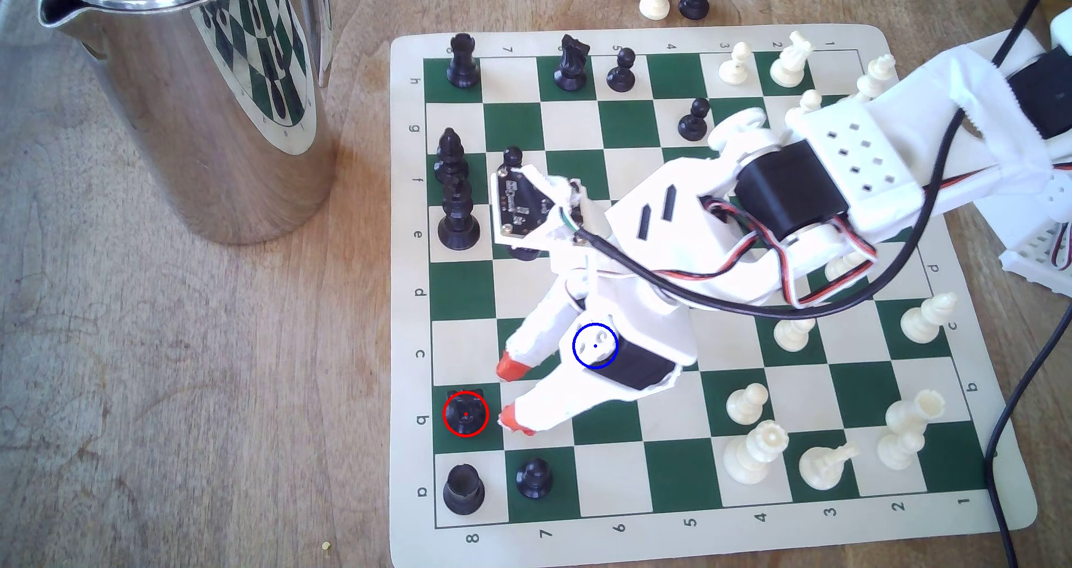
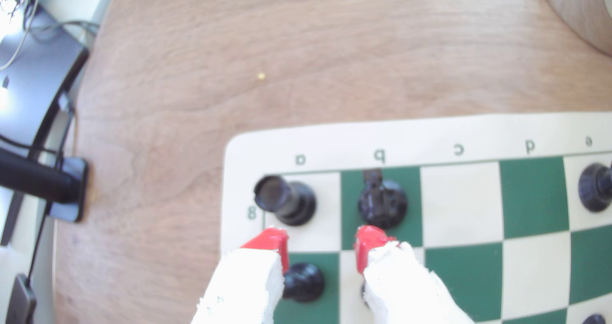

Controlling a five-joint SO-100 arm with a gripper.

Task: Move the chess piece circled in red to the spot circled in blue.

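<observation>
The knight (image 1: 466, 414) is not yet grasped, the parted, empty gripper (image 1: 508, 393) held at its 3 o'clock in the exterior view.

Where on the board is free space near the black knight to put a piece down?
Free: the cream square beside the knight on column c, then the green one. Crowded: the corner with the rook and pawn, where the open gripper hovers.
</observation>
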